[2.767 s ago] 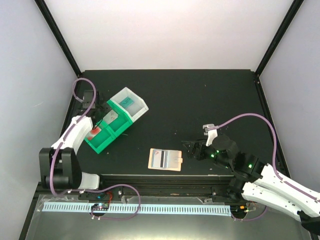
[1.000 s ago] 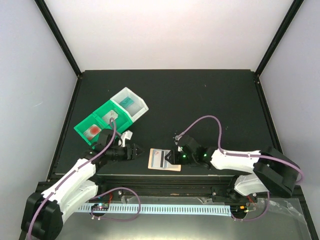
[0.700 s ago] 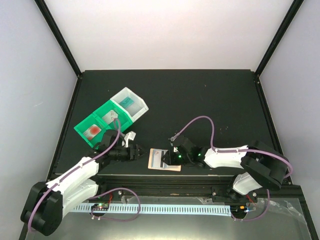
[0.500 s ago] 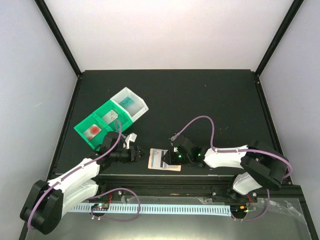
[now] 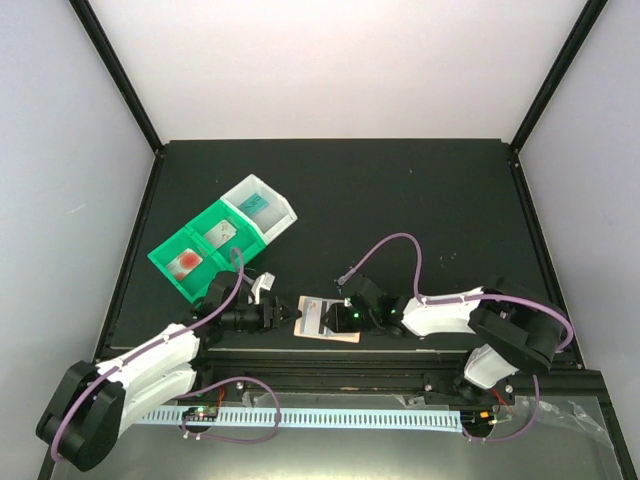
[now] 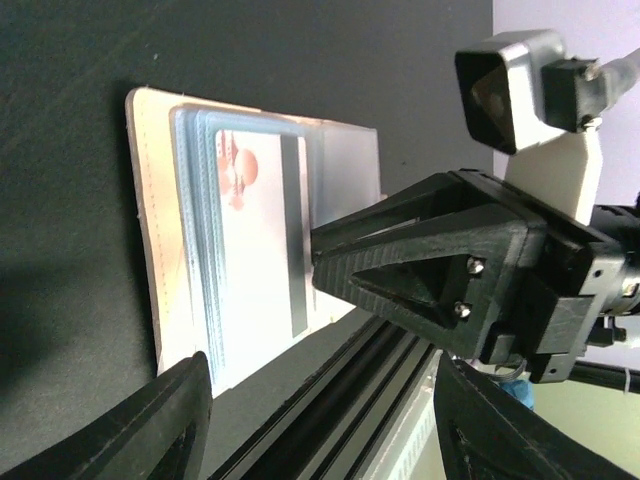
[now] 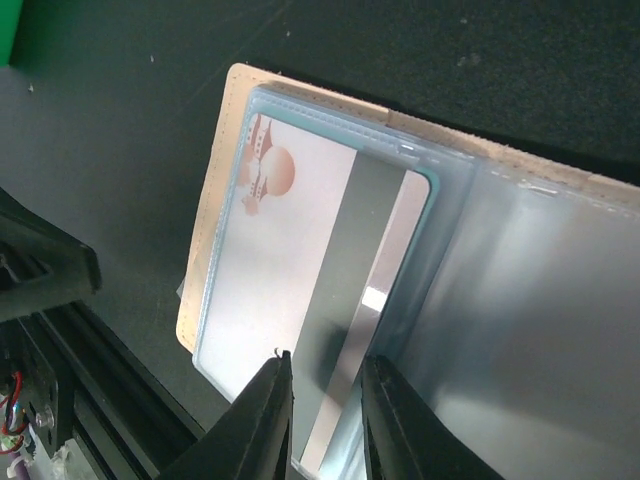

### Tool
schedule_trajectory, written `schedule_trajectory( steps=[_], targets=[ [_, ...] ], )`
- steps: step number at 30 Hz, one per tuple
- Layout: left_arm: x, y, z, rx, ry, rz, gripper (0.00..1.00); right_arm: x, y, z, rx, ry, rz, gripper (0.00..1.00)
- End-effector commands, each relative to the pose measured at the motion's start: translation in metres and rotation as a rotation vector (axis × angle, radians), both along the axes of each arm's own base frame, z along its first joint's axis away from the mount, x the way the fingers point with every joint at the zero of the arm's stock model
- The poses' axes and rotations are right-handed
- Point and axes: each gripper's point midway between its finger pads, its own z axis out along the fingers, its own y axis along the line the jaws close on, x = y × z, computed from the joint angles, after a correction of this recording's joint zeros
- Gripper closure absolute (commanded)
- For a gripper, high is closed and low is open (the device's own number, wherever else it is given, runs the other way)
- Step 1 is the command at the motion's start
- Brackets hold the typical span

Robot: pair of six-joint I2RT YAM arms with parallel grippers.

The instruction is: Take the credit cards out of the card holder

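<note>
Card holder [image 7: 208, 250] with glossy plastic sleeves, matt black table [image 5: 400, 200]

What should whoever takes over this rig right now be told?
Left claw: open, beside the left edge of the open peach-rimmed, blue-panelled card holder.
Right claw: nearly closed, tips at the white card with red emblem and grey stripe in the holder's pocket; grip unclear.
Done: red-blotched card and grey-white card lie in the green plastic bin, teal card in the white bin.
Left: pull out that last visible card.
</note>
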Motion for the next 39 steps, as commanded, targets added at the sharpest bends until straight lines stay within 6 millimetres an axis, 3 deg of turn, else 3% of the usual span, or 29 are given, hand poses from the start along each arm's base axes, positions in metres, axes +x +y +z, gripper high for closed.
schedule_trajectory(
  steps=[1, 6, 11, 14, 22, 29, 33, 39],
  targets=[
    [0.003, -0.003, 0.005, -0.027, -0.032, 0.017, 0.37, 0.003, 0.016, 0.012, 0.052, -0.042, 0.035, 0.8],
    [0.005, -0.003, 0.009, -0.041, -0.038, 0.044, 0.34, 0.002, 0.015, 0.012, 0.022, -0.066, 0.069, 0.87],
    [0.007, -0.002, 0.004, -0.023, -0.038, 0.062, 0.3, -0.003, 0.025, 0.037, 0.156, -0.088, 0.091, 0.88],
    [0.008, -0.005, 0.003, -0.026, -0.035, 0.049, 0.3, -0.003, 0.025, 0.041, 0.184, -0.082, 0.076, 0.88],
    [0.011, -0.018, 0.0, -0.005, -0.035, -0.014, 0.52, 0.008, 0.003, 0.018, 0.063, -0.068, -0.046, 0.84],
    [0.012, -0.016, -0.022, 0.066, -0.018, -0.01, 0.63, 0.012, 0.002, 0.007, 0.038, -0.059, -0.077, 0.83],
    [0.007, -0.015, -0.033, 0.087, 0.006, -0.005, 0.74, 0.015, -0.003, 0.0, 0.006, -0.069, -0.093, 0.8],
    [-0.007, -0.012, -0.041, 0.094, 0.032, 0.008, 0.81, 0.01, 0.002, -0.011, 0.007, -0.041, -0.059, 0.82]
  ],
)
